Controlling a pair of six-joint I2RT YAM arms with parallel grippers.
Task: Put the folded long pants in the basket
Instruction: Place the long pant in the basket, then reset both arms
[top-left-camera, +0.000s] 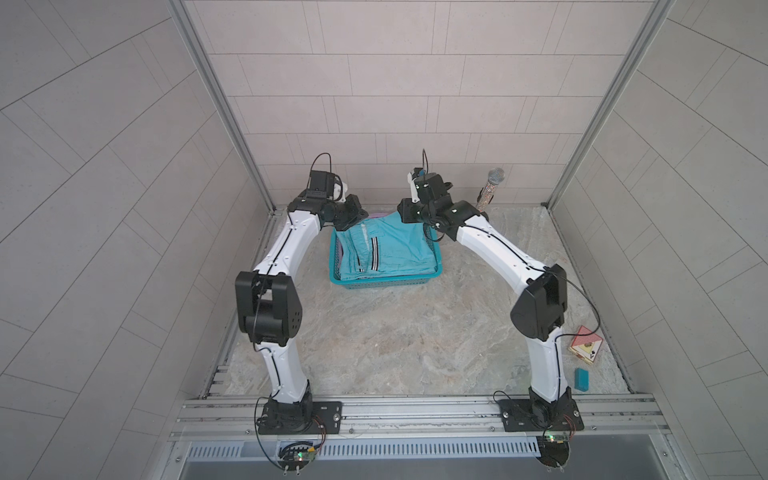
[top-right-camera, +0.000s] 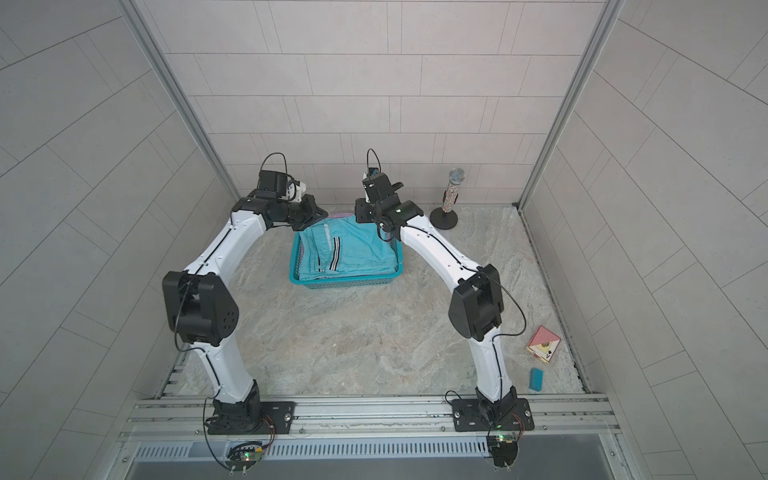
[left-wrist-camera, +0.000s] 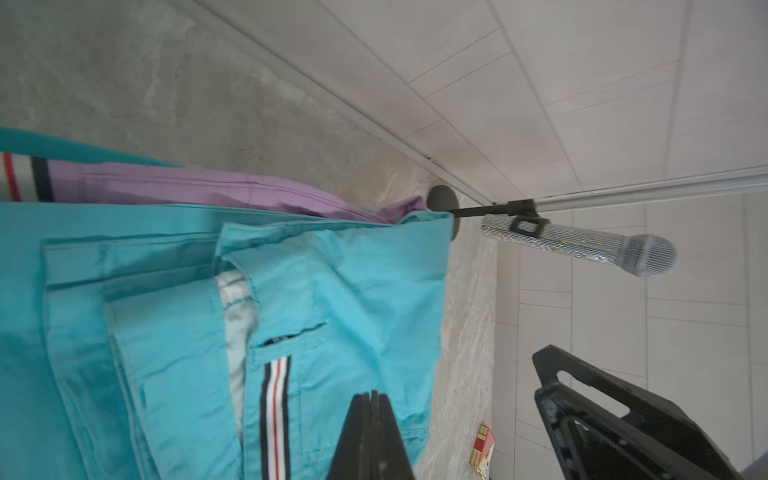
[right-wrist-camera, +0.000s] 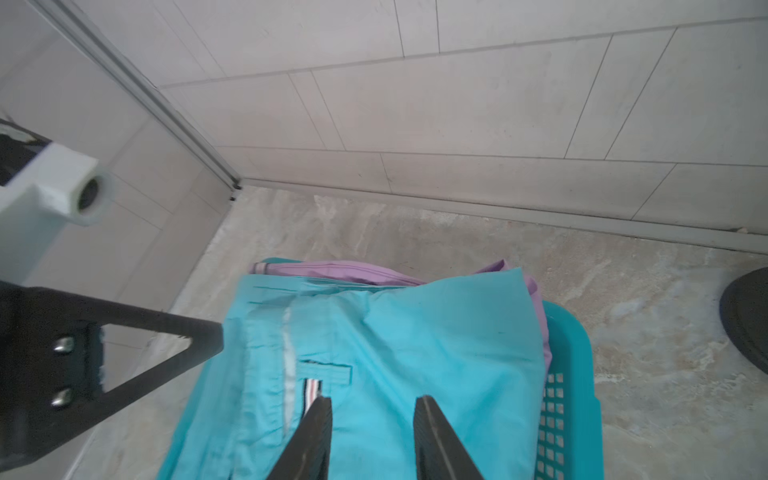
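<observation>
Left pincer (left-wrist-camera: 370, 397): sits closed. Right pincer (right-wrist-camera: 372, 401): hangs apart above turquoise pants (right-wrist-camera: 415, 332) atop lilac pants (right-wrist-camera: 353, 272) in basket (right-wrist-camera: 569, 332), far edge of bench (top-left-camera: 374, 332).

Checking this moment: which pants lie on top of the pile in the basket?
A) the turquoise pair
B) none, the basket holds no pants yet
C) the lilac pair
A: in a top view the turquoise pants cover the basket, and the right wrist view shows the lilac pants peeking out from under their far edge.
</observation>
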